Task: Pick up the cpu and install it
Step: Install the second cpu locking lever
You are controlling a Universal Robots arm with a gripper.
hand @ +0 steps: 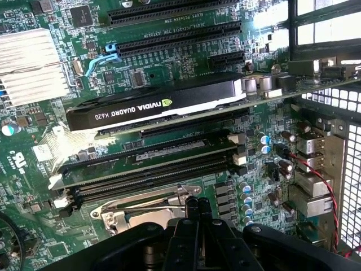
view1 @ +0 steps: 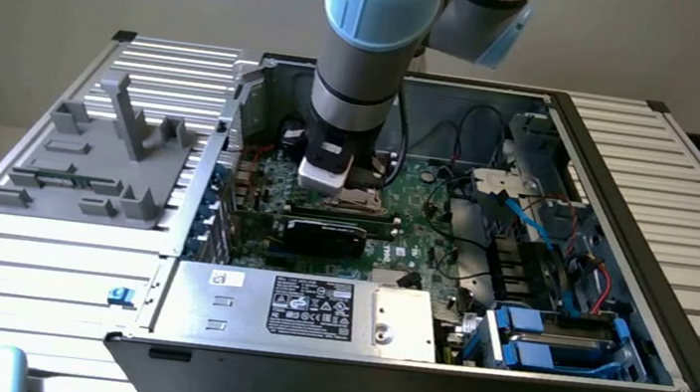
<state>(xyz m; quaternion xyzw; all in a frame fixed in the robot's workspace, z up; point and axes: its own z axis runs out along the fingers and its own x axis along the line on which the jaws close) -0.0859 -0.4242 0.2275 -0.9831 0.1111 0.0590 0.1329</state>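
My gripper [view1: 347, 192] is lowered inside the open computer case, just over the motherboard. In the wrist view its dark fingertips [hand: 197, 208] stand pressed together, shut, with nothing visible between them. They hover directly above the silvery metal frame of the motherboard socket [hand: 141, 206], which lies beside the memory slots [hand: 152, 169]. The cpu is hidden from view; I cannot tell whether it lies in the socket under the gripper.
A black Nvidia graphics card [hand: 158, 104] stands upright close beyond the memory slots. A finned heatsink [hand: 31, 65] sits further off. The silver power supply box [view1: 303, 309] fills the case's near side, with cables and blue drive bays [view1: 547, 341] at the exterior view's right. A grey fixture [view1: 94, 160] stands outside the case.
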